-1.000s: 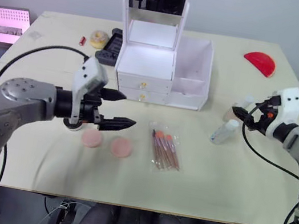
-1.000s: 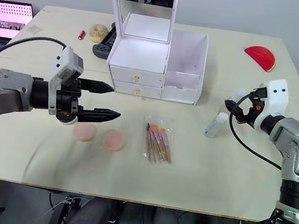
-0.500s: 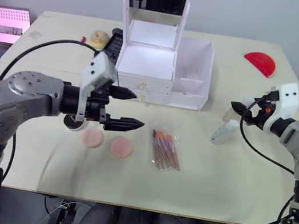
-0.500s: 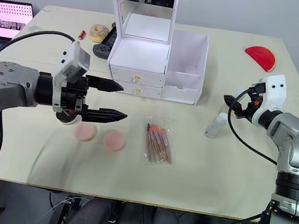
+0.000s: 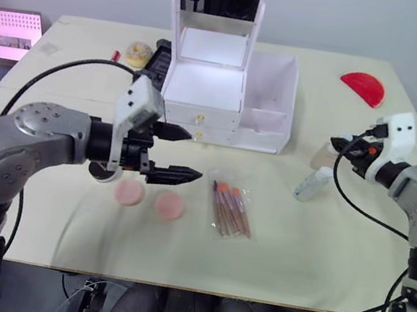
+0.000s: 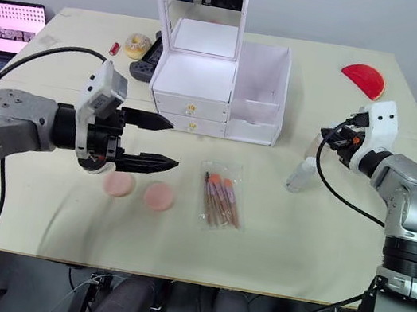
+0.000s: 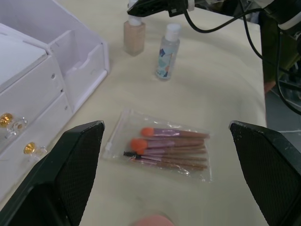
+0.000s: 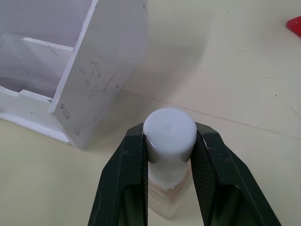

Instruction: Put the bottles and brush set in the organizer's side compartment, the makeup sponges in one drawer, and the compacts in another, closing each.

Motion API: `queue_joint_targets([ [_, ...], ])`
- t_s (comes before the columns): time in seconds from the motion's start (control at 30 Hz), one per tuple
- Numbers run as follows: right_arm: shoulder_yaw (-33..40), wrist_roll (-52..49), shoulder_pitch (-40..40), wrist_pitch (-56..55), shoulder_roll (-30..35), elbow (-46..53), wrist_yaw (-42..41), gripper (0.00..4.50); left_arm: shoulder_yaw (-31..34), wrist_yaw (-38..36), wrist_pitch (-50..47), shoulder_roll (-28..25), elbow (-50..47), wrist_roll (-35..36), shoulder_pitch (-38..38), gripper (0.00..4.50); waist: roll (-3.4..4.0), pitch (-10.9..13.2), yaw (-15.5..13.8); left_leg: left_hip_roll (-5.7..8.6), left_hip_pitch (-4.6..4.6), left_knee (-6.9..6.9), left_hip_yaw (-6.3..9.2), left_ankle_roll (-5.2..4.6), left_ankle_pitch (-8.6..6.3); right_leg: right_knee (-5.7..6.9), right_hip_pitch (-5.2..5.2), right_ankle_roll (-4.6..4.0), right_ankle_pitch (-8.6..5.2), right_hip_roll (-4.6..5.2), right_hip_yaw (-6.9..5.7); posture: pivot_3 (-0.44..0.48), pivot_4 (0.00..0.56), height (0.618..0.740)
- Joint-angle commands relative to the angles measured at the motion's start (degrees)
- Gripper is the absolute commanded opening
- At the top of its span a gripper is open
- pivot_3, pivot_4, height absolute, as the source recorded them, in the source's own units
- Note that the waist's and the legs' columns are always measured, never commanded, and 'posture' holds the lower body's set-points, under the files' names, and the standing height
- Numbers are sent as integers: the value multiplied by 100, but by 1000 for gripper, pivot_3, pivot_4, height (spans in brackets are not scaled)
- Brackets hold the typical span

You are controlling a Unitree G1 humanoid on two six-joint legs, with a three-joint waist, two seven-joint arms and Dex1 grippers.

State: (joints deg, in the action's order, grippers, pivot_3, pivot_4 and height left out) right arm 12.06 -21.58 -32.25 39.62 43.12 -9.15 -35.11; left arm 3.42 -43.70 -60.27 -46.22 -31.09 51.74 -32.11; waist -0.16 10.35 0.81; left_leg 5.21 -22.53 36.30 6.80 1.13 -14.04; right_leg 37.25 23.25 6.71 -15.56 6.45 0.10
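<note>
The right claw (image 8: 169,155) was clamped on the white cap of a small beige bottle (image 8: 168,190), one black finger pressed to each side of it. The bottle stood upright on the table (image 5: 321,249), just off the right wall of the white organizer (image 5: 227,99). A second bottle (image 5: 313,183), clear with a printed label and a white cap, stood close beside it on the side nearer the robot.

The organizer's open side compartment (image 5: 272,86) lay just across that wall from the held bottle, with only the wall itself between them. Its two drawers (image 5: 198,124), each with a small gold knob, were closed.

The left claw (image 5: 180,153) hung spread wide and empty above the table in front of those drawers. Just below it lay two round pink sponges (image 5: 149,198) side by side, and beside them, toward the right arm, a clear packet of brushes (image 5: 230,207) with orange tips.

Farther off, a red half-round object (image 5: 363,87) sat near the far right corner, well apart from everything else. Beside the organizer's left side were a pale ring-shaped thing (image 5: 138,53), a tiny red item (image 5: 115,56) and a dark device (image 5: 155,62). A laptop (image 5: 6,31) stood off the table's left edge. Bare tabletop stretched along the near edge and round the right arm.
</note>
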Motion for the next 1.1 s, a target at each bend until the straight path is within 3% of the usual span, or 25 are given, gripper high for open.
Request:
queue_joint_targets([
  [0.03,149,-82,-303,-50,109,203,-100,738,64,20,119,-40,-165,1,-7,4500,0,0,6,0,0,0,-1,0,0,0,0,0,0,0,1,0,150,740],
  [0.27,-58,-542,-1505,966,481,498,-705,738,94,3,159,-86,-159,-32,51,4500,3,3,19,-3,0,-3,-6,0,0,0,8,0,0,-2,8,0,150,740],
  [0.57,-477,-659,-2754,1543,13,176,-712,738,96,56,190,-83,-170,-12,76,4500,-1,4,0,-2,-4,-5,-6,-2,-2,-4,10,0,0,0,8,0,150,740],
  [0.77,-815,-358,-2861,1464,-521,-149,-343,738,124,156,158,-74,-219,33,101,4500,-1,4,2,-2,-9,-7,-5,-2,-2,-3,16,0,0,0,9,0,150,740],
  [1.1,-1227,185,-2483,907,-862,-452,-223,738,133,246,139,-93,-230,80,68,4500,-1,4,23,-1,-15,-7,-6,-2,-1,-2,24,0,1,-1,10,0,150,740],
])
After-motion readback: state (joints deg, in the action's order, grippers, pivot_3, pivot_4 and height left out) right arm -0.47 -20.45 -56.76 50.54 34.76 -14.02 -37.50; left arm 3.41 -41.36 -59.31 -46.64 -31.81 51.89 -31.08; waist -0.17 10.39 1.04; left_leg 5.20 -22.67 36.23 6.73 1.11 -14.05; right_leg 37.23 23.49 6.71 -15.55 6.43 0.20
